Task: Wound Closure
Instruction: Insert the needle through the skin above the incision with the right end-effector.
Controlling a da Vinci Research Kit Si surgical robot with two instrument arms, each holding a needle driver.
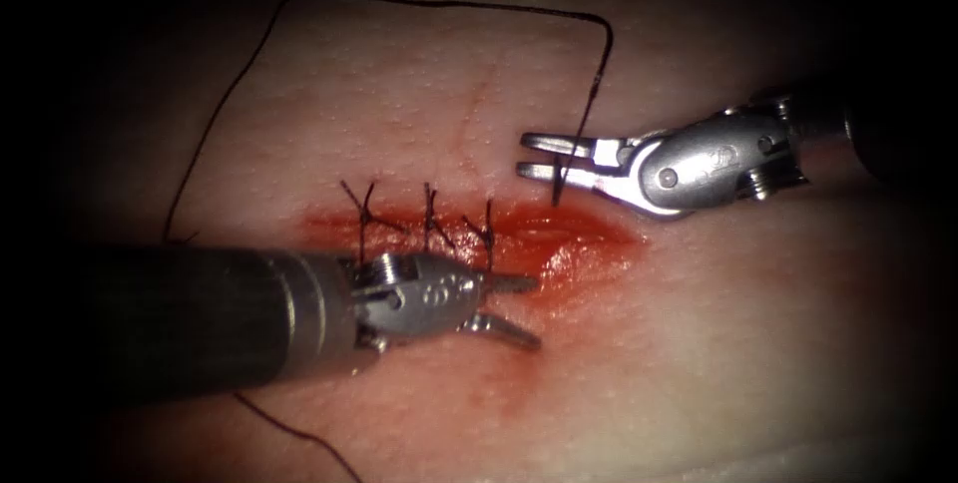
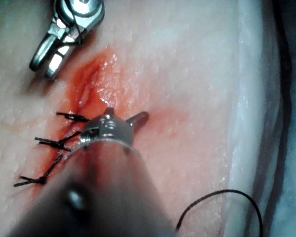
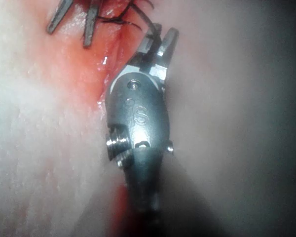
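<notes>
Three knotted stitches (image 1: pixel 429 219) are seen across the left part of the cut (image 1: pixel 559 243) in the endoscope view, its right part lying unclosed amid red fluid (image 1: pixel 584 234). The left end effector (image 1: pixel 514 308) is held just below the cut with its jaws spread apart and nothing between them. The right end effector (image 1: pixel 529 156) is set just above the cut's right part, jaws slightly parted; the thread (image 1: pixel 399 4) runs through them and loops over the tissue (image 1: pixel 718 343). Whether it is gripped cannot be told. The needle cannot be made out.

In the left wrist view, the left end effector (image 2: pixel 126 114) is seen parted beside the stitches (image 2: pixel 54 143).

In the right wrist view, the right end effector (image 3: pixel 160 42) is seen slightly parted, with dark thread (image 3: pixel 138 19) at its jaws.
</notes>
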